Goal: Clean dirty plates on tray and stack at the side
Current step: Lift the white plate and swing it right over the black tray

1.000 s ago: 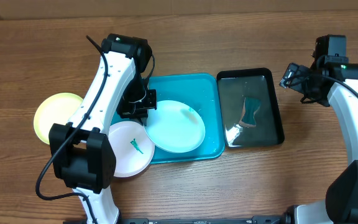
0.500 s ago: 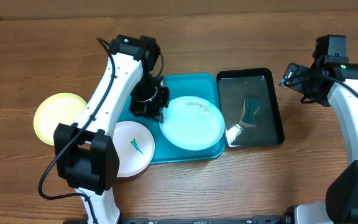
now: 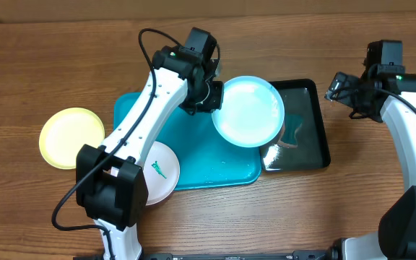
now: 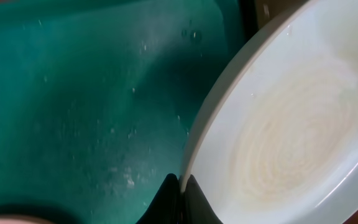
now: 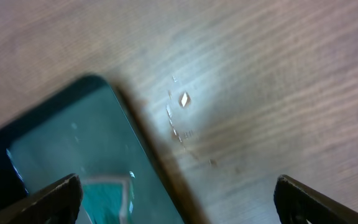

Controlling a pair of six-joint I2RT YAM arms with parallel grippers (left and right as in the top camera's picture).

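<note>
My left gripper (image 3: 213, 96) is shut on the rim of the pale blue plate (image 3: 249, 110) and holds it above the gap between the turquoise tray (image 3: 201, 172) and the black tray (image 3: 318, 137). In the left wrist view the fingertips (image 4: 181, 186) pinch the plate's edge (image 4: 278, 124) over the tray (image 4: 73, 93). The white plate (image 3: 159, 170), with a green smear, sits on the tray's front left corner. The yellow-green plate (image 3: 69, 136) lies on the table to the left. My right gripper (image 3: 336, 90) is open and empty at the black tray's far right corner.
The black tray holds shallow water and a teal sponge (image 3: 292, 132), partly hidden by the lifted plate; the tray corner also shows in the right wrist view (image 5: 55, 155). Bare wooden table lies all around.
My left gripper has lifted the pale blue plate off the turquoise tray and carried it right and back, over the black tray's edge. The right arm has not moved.
</note>
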